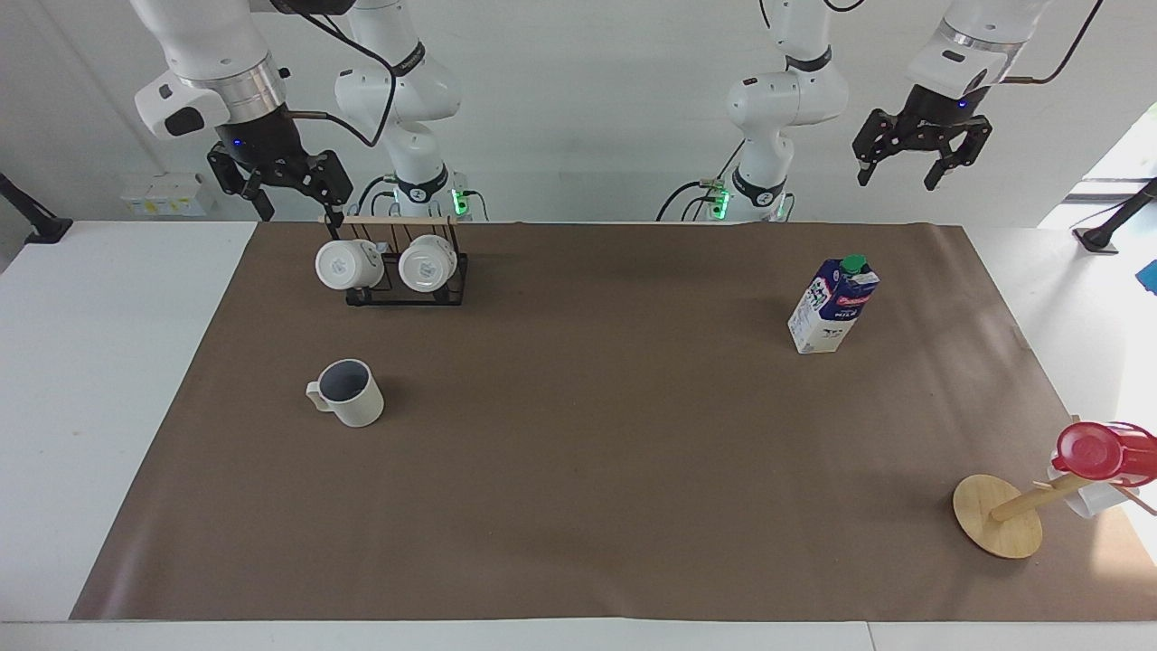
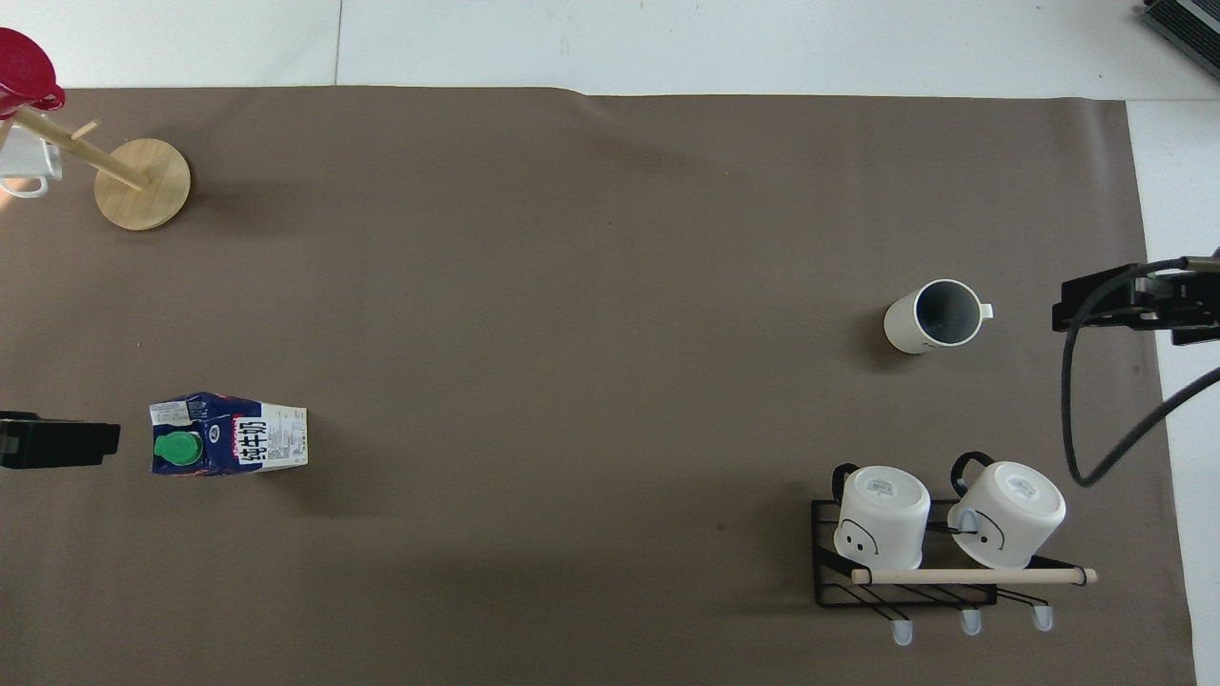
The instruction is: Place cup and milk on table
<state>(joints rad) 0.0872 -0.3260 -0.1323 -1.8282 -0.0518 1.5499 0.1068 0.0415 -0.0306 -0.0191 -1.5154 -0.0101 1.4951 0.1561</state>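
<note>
The off-white ribbed cup (image 1: 348, 394) (image 2: 933, 317) stands upright on the brown sheet of the table (image 1: 578, 470), toward the right arm's end. The blue-and-white milk carton (image 1: 833, 306) (image 2: 229, 435) with a green cap stands upright on the sheet toward the left arm's end. My right gripper (image 1: 298, 201) hangs open and empty in the air beside the mug rack; its edge shows in the overhead view (image 2: 1134, 307). My left gripper (image 1: 897, 174) hangs open and empty above the table's edge by the milk; its edge shows in the overhead view (image 2: 57, 443).
A black wire rack (image 1: 452, 287) (image 2: 827, 581) with two glossy white mugs stands nearer to the robots than the cup. A wooden mug tree (image 1: 996, 515) (image 2: 143, 183) carrying a red cup (image 1: 1094, 452) (image 2: 24, 67) stands at the left arm's end, farther from the robots than the milk.
</note>
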